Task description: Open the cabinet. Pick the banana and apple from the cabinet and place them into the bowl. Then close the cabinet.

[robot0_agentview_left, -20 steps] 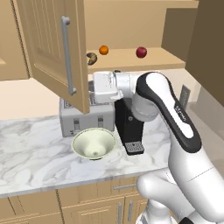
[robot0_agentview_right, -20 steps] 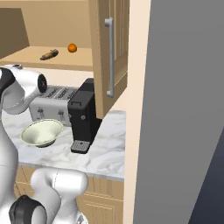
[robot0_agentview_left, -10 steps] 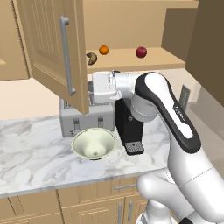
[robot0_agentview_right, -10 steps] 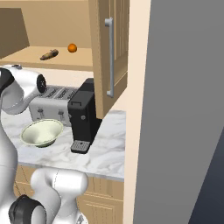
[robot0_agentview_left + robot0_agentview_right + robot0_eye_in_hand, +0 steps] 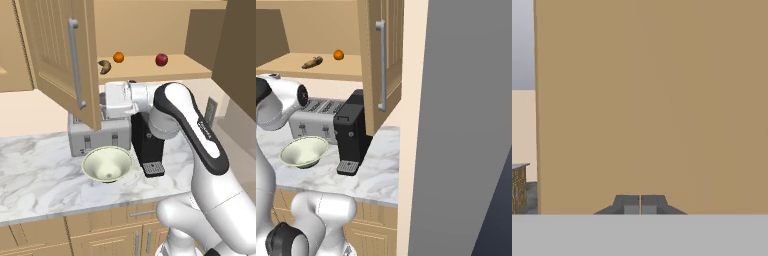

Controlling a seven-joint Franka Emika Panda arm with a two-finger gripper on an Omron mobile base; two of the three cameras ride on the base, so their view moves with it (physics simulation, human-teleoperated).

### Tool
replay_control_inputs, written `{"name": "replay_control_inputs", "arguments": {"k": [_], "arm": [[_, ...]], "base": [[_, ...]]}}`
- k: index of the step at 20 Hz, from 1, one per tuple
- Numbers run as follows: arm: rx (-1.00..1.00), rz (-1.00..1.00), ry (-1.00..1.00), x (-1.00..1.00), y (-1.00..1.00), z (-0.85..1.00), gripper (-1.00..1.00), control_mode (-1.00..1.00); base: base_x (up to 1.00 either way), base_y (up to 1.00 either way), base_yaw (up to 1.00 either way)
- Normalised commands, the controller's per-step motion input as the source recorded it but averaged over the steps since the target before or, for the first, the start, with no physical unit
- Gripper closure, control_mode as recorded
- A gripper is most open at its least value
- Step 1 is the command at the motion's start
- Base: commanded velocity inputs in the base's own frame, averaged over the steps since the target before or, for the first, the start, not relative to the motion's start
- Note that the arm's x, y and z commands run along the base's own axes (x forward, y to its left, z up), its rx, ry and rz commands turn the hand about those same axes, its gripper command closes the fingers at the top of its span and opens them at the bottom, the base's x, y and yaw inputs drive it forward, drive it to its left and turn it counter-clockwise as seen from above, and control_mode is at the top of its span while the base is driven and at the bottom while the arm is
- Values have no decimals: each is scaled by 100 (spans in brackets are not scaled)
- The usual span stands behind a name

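Cabinet (image 5: 60,60), light wood with silver bar handles, is seen open at upper left, door swung marginally wider than before. Gripper (image 5: 641,204) is observed pressed together, empty, facing the door's inner face.

The cabinet (image 5: 60,60) stands open, its left door swung out toward the camera. On its shelf lie the banana (image 5: 104,66), an orange ball (image 5: 118,57) and the apple (image 5: 161,59). Below, the bowl (image 5: 106,164) sits on the marble counter (image 5: 35,175) before a toaster (image 5: 95,140), beside a black coffee machine (image 5: 146,145).
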Motion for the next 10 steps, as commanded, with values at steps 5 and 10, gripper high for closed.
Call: {"name": "replay_control_inputs", "arguments": {"k": [5,10], "arm": [[-2,0,-2,0,17,0,100,-100],[-3,0,0,0,20,0,100,-100]], "base": [[0,0,0],[0,0,0]]}}
